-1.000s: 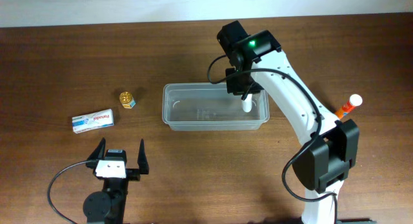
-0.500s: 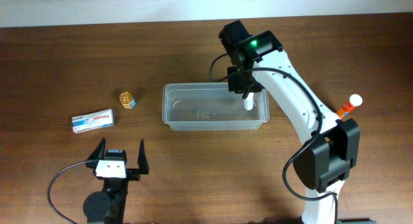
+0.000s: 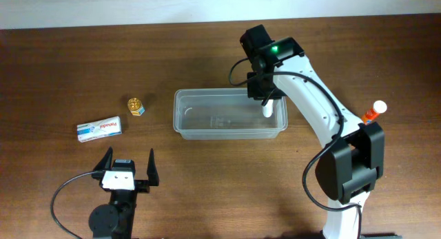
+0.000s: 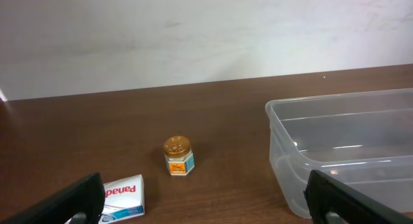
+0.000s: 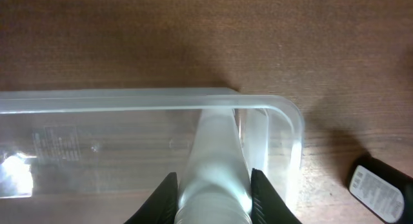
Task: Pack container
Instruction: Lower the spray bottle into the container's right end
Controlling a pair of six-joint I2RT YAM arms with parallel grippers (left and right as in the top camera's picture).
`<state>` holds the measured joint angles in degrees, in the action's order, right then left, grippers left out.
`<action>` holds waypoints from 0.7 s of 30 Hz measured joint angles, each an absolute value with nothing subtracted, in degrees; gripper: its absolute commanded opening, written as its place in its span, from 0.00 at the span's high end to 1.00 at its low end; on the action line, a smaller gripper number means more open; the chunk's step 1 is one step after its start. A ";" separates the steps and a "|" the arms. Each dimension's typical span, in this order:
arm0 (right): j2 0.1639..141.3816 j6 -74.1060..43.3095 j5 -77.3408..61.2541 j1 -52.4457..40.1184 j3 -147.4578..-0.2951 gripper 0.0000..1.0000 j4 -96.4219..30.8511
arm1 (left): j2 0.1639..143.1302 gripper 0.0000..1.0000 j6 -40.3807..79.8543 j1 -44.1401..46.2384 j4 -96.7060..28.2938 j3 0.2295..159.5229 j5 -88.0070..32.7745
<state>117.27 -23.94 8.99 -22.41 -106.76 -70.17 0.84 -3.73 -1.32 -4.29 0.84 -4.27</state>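
Observation:
The clear plastic container (image 3: 207,125) sits mid-table; it also shows in the left wrist view (image 4: 322,153) and the right wrist view (image 5: 129,101). My right gripper (image 3: 264,100) is shut on a white bottle (image 3: 267,111), held over the container's right end; in the right wrist view the bottle (image 5: 216,159) sits between the fingers (image 5: 213,198), pointing into the tub. My left gripper (image 3: 129,168) is open and empty near the front edge. A small gold-lidded jar (image 3: 136,105) and a white Panadol box (image 3: 99,129) lie left of the container.
A white bottle with an orange label (image 3: 373,112) stands at the table's right side. A dark object (image 5: 381,188) lies on the table right of the container. The jar (image 4: 178,155) and box (image 4: 122,195) show in the left wrist view.
My right gripper has shifted slightly right and toward the container's right end with the white bottle. The left arm has not moved.

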 measured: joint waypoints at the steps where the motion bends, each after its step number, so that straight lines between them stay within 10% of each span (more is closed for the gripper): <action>1: 117.27 -23.99 8.95 -22.41 -106.39 0.78 -69.82 | 0.84 0.01 -3.73 -1.32 -4.29 0.84 -4.25; 21: 117.27 -23.97 7.81 -22.00 -101.65 0.78 -65.10 | 0.84 0.01 -3.73 -1.32 -4.29 0.84 -4.27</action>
